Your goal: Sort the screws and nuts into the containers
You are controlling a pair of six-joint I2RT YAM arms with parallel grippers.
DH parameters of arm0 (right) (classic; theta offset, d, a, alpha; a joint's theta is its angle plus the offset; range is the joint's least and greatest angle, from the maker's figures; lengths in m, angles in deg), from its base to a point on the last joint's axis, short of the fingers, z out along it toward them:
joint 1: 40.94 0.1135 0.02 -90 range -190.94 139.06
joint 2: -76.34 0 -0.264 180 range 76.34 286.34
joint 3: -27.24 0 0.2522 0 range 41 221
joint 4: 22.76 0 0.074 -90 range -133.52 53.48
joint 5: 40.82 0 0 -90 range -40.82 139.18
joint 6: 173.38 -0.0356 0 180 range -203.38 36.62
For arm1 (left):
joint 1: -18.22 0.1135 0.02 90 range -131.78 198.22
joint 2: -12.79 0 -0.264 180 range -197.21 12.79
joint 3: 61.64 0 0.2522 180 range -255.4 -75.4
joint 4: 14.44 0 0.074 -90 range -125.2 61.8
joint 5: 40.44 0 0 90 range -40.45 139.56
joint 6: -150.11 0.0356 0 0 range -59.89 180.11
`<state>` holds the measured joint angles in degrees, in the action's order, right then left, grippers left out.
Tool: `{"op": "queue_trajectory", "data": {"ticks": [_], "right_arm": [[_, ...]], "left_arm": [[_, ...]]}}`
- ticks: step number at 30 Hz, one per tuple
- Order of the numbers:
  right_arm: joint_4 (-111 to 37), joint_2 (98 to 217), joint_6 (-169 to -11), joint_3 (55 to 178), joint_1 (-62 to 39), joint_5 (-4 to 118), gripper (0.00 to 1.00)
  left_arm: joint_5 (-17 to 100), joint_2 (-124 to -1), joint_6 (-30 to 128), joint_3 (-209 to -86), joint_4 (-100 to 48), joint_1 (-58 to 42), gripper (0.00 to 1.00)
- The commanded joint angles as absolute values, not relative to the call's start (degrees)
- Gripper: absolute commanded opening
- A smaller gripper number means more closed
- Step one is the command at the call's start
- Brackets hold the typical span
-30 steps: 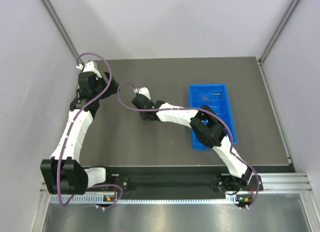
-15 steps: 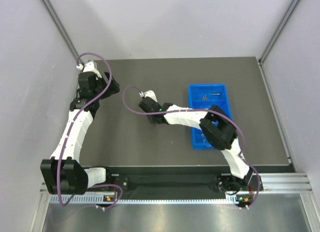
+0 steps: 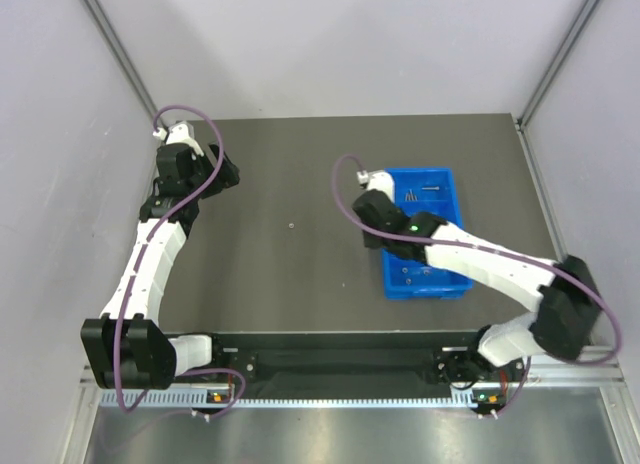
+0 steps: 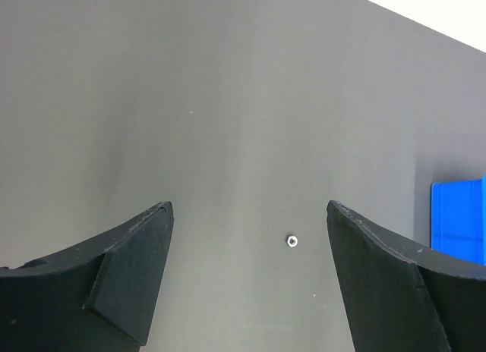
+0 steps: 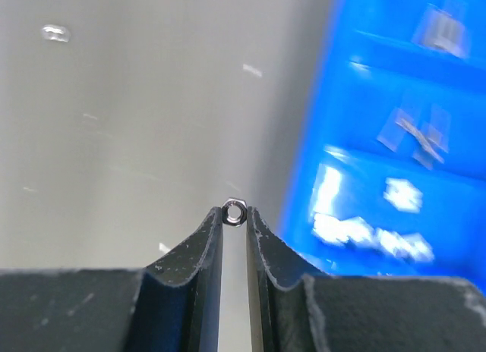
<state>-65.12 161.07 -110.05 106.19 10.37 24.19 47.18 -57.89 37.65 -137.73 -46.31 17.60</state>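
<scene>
Right gripper (image 5: 234, 214): nearly closed, pinching one held nut (image 5: 234, 212) at the very fingertips; hanging over the table (image 3: 300, 164) just beside the left wall of the blue tray (image 3: 415, 171).
Left gripper (image 4: 249, 209): spread wide, holding nothing; parked over the far left of the table, well apart from the tray.
Step in hand: carrying a nut to the tray; not yet over any compartment.
Next move: probably a short shift rightward over the wall to the compartment for nuts, then a small opening of the jaws low down, to keep so tiny a piece from bouncing out or landing among the screws (image 3: 412, 195).
Nuts, counted: one in the right grip; one loose nut (image 3: 288, 224) on bare table between the two arms, well apart from the tray, also visible in the left wrist view between the spread fingers; a few pale specks (image 3: 415, 275) in a near compartment, likely nuts, too small to count.
Screws, counted: roughly two or three thin slivers in the far compartment; exact number not to be told; none seen on the table.
Tray, counted: one, with three crosswise compartments.
Left to do: by the look of it, one more pick, the loose nut.
</scene>
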Motion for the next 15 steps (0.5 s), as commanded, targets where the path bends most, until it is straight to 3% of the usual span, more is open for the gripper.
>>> {"op": "queue_trajectory", "data": {"ticks": [1,9,15], "right_arm": [[-74.12,150.45,-115.44,101.83,8.03,19.21,0.12],[-81.70,136.64,-119.50,91.30,3.28,19.74,0.13],[-79.77,137.07,-120.03,86.80,0.99,20.53,0.13]], "left_arm": [[46.39,-57.26,37.43,-137.80,-43.58,17.78,0.87],[47.09,-56.91,37.69,-137.72,-43.67,17.87,0.87],[47.36,-57.44,37.69,-137.80,-43.67,17.78,0.87]]}}
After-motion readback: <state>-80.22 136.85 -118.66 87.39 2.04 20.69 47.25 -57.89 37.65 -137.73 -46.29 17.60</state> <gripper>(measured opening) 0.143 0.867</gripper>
